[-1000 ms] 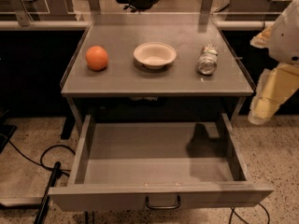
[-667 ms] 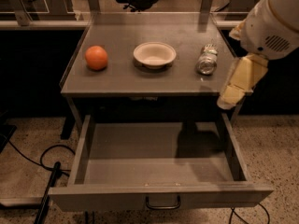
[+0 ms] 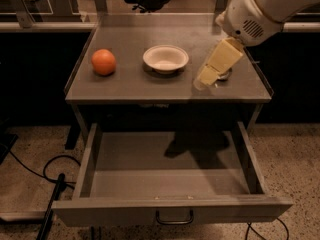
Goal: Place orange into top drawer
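The orange [image 3: 103,62] sits on the left of the grey tabletop [image 3: 125,84]. The top drawer [image 3: 170,171] is pulled wide open below the table, empty, with its dark handle [image 3: 174,218] at the front. My gripper [image 3: 206,78] hangs from the white arm [image 3: 260,14] over the right part of the tabletop, right of the white bowl and far from the orange. It holds nothing that I can see.
A shallow white bowl [image 3: 165,58] stands in the middle of the tabletop. A silver can [image 3: 225,75] lies behind the gripper, mostly hidden. Black cables [image 3: 50,184] lie on the speckled floor at the left. A chair stands behind the table.
The arm has swung in from the right edge, up and to the left, and the gripper now hangs over the tabletop in front of the can. The orange, bowl and drawer have not moved.
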Robot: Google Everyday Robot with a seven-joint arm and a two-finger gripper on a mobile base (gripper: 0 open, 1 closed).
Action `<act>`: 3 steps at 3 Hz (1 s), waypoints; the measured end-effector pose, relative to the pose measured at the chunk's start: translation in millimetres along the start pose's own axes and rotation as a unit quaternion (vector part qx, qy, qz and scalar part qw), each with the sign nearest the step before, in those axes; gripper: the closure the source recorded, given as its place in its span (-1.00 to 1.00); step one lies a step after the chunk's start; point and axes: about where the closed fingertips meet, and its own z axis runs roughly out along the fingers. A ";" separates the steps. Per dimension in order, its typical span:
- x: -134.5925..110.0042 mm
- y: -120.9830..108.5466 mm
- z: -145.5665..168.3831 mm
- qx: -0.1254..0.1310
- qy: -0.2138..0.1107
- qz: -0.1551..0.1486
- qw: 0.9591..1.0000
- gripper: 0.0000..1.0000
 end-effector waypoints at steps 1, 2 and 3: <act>-0.7 -0.5 0.6 -0.001 -0.002 0.001 1.000 -1.00; -8.6 0.3 21.3 -0.001 -0.035 0.012 0.999 -1.00; -30.2 -2.9 63.6 -0.008 -0.094 0.021 0.995 -1.00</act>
